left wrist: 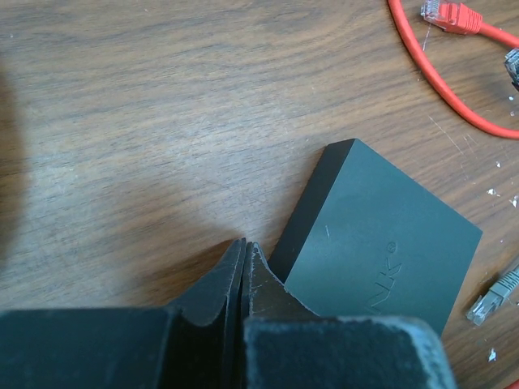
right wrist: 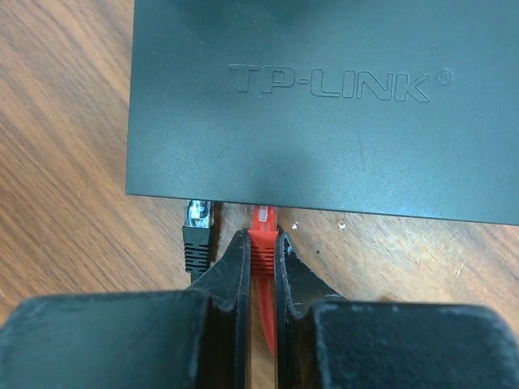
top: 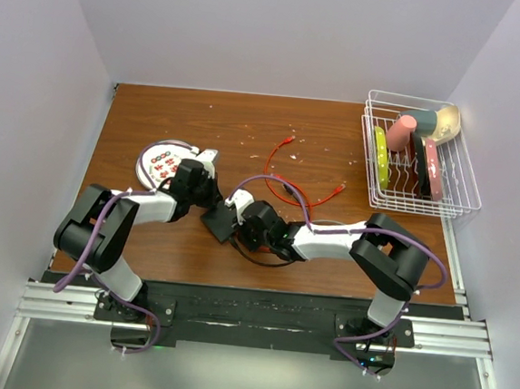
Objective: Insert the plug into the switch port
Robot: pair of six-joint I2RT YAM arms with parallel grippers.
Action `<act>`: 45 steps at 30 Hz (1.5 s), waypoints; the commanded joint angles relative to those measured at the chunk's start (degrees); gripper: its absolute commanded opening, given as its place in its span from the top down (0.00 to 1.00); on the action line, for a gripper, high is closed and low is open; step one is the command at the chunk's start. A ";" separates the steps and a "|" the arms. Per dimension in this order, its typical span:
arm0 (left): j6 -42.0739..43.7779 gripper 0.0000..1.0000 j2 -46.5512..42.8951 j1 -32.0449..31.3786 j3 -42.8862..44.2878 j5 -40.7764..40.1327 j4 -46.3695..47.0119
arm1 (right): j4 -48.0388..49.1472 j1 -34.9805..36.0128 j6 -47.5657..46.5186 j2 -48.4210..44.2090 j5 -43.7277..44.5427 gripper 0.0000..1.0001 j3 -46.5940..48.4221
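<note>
The right claw (right wrist: 261,247) is closed to a narrow gap on the red plug (right wrist: 263,231), pinching its body from both sides. The plug's long axis runs six to twelve o'clock. The switch (right wrist: 324,105) lies dead ahead at twelve, its port edge facing the claw. The plug's nose meets that edge, though how deep it sits I cannot tell. A black plug (right wrist: 197,231) stands in the neighbouring port, at nine o'clock of the red one.

The right arm is plainly the one to drive, and a straight push toward twelve looks like what remains.

The left claw (left wrist: 243,255) is fully shut on nothing, its tips just beside a switch wall away from the ports, probably bracing it. Beyond, at one o'clock from that claw, the red cable (left wrist: 438,81) trails across the surface (left wrist: 162,121).
</note>
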 commanded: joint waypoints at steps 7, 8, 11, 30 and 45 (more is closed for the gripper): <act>-3.64 1.00 1.09 -7.62 -4.58 17.58 -11.19 | 9.54 -1.39 1.49 3.76 7.92 1.00 3.59; -3.72 1.00 1.10 -7.70 -4.67 17.66 -11.19 | 9.71 -1.39 1.75 3.93 8.10 1.00 3.94; -3.99 1.00 1.36 -8.06 -4.76 17.84 -11.01 | 12.70 -1.39 1.58 3.50 8.28 1.00 3.51; -5.92 1.00 0.92 -9.11 -6.69 18.19 -9.69 | 33.70 -1.39 1.05 1.30 15.39 1.00 1.13; -6.80 1.00 2.59 -10.43 -7.31 15.74 -10.92 | 38.73 -1.74 1.05 3.41 19.09 1.00 3.33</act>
